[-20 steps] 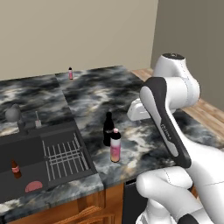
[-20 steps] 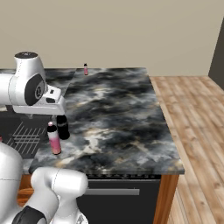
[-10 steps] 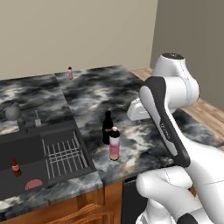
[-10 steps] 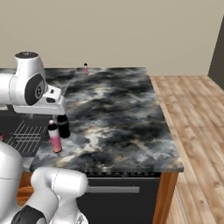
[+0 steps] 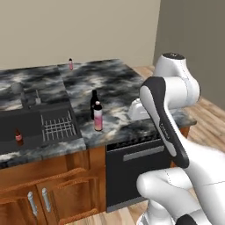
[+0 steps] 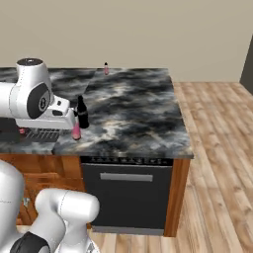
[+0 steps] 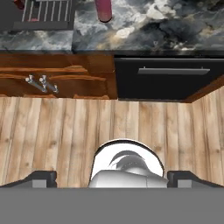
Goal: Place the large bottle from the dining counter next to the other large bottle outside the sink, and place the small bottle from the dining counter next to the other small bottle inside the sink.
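The tall slim pink bottle with a dark cap (image 5: pixel 98 116) is standing upright on the black-and-grey marbled stone desk (image 5: pixel 118 88), just beside and in front of the tall all-black wine-shaped bottle (image 5: pixel 93 103), both outside the dark sink basin (image 5: pixel 17 127) and just right of its ribbed drain rack (image 5: pixel 57 128). In the right base view the pink bottle (image 6: pixel 76 131) is partly hiding behind the arm's white link, with the black bottle (image 6: pixel 82 113) just behind it. The short brown bottle with a red label (image 5: pixel 18 136) is standing inside the sink. The short pale pink bottle with an orange base (image 5: pixel 70 64) is standing well apart at the far edge of the desk, also visible in the right base view (image 6: pixel 105 68). A grey faucet (image 5: pixel 19 93) is rising behind the sink. Below the desk, reddish-brown wood cabinet doors with metal handles (image 5: pixel 37 201) are sitting beside a black dishwasher front (image 5: pixel 134 169). The claw (image 7: pixel 112 178) is pointing down at the wooden plank floor (image 7: pixel 57 131), its two dark tips spread wide at the frame's lower corners, holding nothing. The hand view is catching the pink bottle's base (image 7: pixel 103 10) at its top edge.
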